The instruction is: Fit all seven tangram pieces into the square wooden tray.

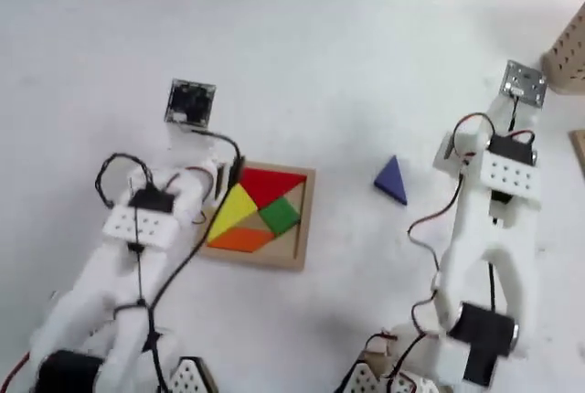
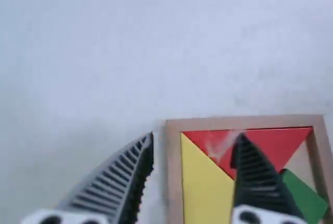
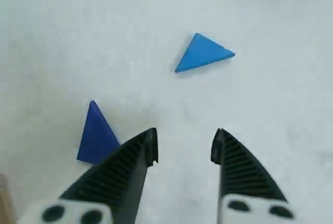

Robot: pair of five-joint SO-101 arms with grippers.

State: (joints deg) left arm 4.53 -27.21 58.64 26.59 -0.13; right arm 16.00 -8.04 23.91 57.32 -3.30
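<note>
The left tool (image 2: 195,141) is released, its jaws parted and straddling one wall of the tray (image 2: 173,182): one jaw hangs outside over the bare bench (image 3: 270,94), the other above the pieces inside. It grasps nothing. In the tray lie a yellow triangle (image 2: 203,193) against that wall, a red triangle (image 2: 276,140) along the far side, a green piece (image 2: 304,198) and an orange piece (image 1: 242,239), with a strip of bare wood showing beside the green one. Whether any more pieces sit among them I cannot tell. The right tool (image 3: 183,148) is also released and empty, poised above the bench. Just beside one of its jaws lies a dark blue triangle (image 3: 96,135), and farther out a lighter blue triangle (image 3: 204,53); the two are apart from each other and well apart from the tray. I judge the job about half done, with the step in hand being to fetch the loose blue pieces. The next move calls for the right tool to shift over the farther, lighter triangle, drop, clench across two of its edges and carry it to the tray. There the piece must be turned to match the open gap, and the left tool may need to clear the wall first
</note>
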